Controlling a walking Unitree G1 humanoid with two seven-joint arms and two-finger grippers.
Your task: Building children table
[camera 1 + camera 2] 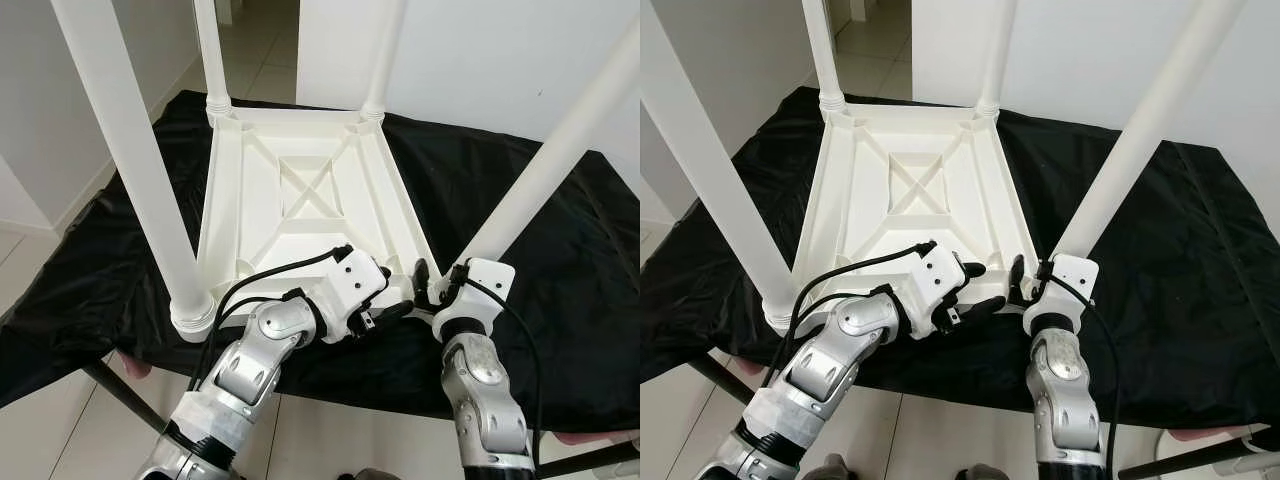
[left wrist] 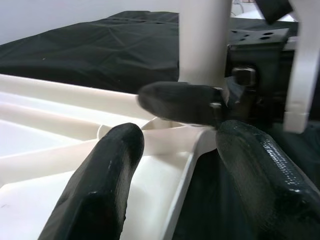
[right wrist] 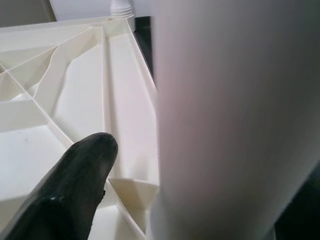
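- Eye views: the right claw (image 1: 430,283) sits at the near right corner of the upturned table (image 1: 300,190), its black fingers set around the base of the near right leg (image 1: 560,150), not closed on it.
- The left claw (image 1: 385,290) lies just beside it at the same corner; its fingers are spread, one above the table's near rim, one below, gripping nothing.
- The table lies top-down on a black cloth (image 1: 560,290) that covers the desk, reaching from the far edge almost to the near edge, nearer the left side.
- Four white legs stand up from its corners: near left leg (image 1: 130,150), far left leg (image 1: 212,50), far right leg (image 1: 385,55) and the near right one.
- A cross of ribs (image 1: 312,188) marks the middle of the underside.
- Left wrist view: two black fingers (image 2: 100,190) gape wide over the white rim (image 2: 185,170); beyond them a finger of the right claw (image 2: 180,102) stands clear of the leg (image 2: 205,40).
- Right wrist view: one black finger (image 3: 70,185) lies beside the blurred white leg (image 3: 230,120), over the ribbed underside (image 3: 65,90); the far leg's collar (image 3: 121,7) shows at the far corner.
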